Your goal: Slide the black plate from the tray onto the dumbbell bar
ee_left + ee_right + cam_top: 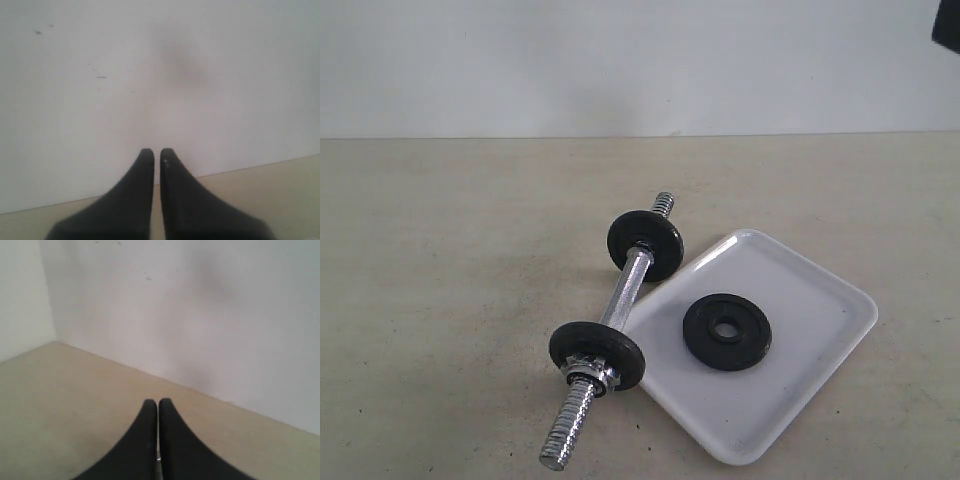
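With left hand and right hand closed, empty, a rim pinch is being advised for the round matte-black plate lying in the glossy white tray beside the chrome dumbbell bar.

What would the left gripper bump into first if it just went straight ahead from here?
Probably the white wall. The shut left gripper points at it over a strip of table, and its wrist view shows nothing in between. How far away the wall is, I cannot tell.
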You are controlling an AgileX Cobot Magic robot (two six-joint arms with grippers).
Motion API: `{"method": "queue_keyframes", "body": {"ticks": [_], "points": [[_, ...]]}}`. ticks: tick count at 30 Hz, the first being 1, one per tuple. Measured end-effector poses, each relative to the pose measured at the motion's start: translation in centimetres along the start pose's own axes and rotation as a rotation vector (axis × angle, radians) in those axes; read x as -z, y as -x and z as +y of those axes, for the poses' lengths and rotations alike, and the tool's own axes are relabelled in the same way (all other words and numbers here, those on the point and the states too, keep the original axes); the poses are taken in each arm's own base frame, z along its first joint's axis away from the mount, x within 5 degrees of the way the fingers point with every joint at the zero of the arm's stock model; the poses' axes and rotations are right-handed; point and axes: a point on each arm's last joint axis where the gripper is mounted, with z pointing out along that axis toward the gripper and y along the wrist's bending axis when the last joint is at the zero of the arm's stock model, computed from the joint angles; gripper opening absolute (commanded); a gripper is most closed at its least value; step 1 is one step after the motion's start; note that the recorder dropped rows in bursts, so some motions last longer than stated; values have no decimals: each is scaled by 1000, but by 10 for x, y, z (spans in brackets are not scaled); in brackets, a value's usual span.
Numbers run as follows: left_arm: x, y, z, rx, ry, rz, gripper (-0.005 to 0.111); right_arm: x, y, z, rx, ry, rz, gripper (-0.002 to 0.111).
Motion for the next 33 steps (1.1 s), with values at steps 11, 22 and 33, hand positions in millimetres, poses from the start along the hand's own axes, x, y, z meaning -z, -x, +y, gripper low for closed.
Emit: {"method": "queue_keyframes", "body": {"ticks": [11,22,33], "points": [[-41,-33,34,-131,247,157,4,-9,-5,-42,47,-367,23,0],[-72,-121,42,18,227,480,4,-34,-26,-55,17,-342,145,0],[-81,-96,-8,311,-309,475,21,-36,-28,-51,-20,-289,148,44]]}}
